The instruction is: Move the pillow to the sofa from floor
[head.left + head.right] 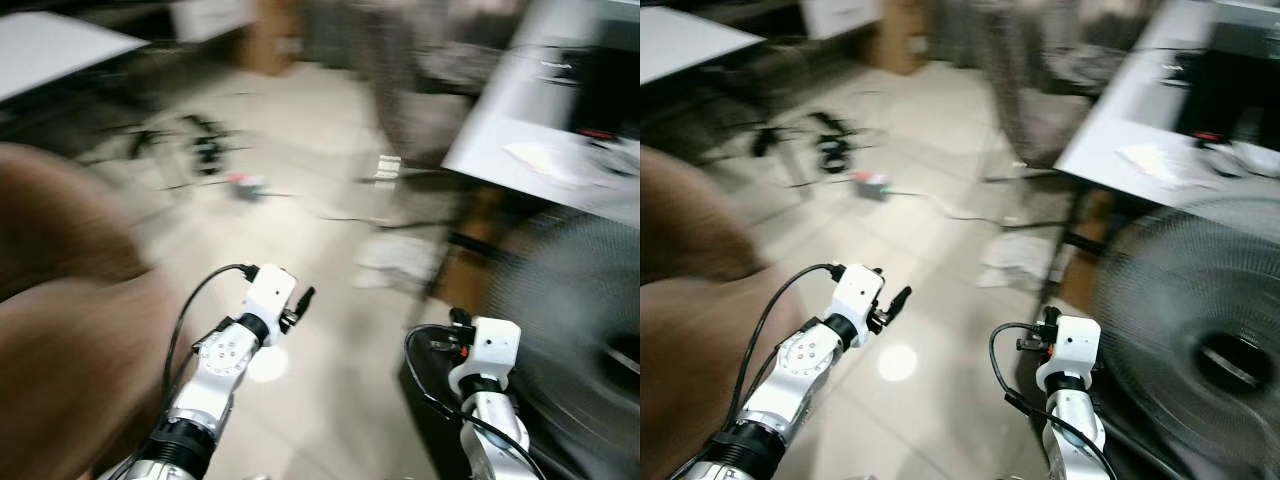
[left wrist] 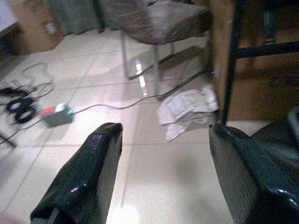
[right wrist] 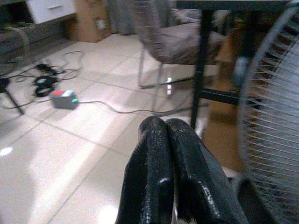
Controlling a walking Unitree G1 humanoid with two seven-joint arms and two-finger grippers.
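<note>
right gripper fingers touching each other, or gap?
Touching. The right wrist view shows the right gripper with its two black fingers pressed together along their length, no gap, nothing between them.

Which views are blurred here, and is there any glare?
Left eye view: heavy motion blur, with a glare spot on the floor tiles. Right eye view: milder blur; the fan is smeared. Left wrist view: fairly sharp, glare at the frame's lower edge. Right wrist view: clearest.

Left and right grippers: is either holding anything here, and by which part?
Nothing is held. The left gripper is open over bare floor tiles; the right gripper is shut, fingers pressed together with nothing between them.
</note>
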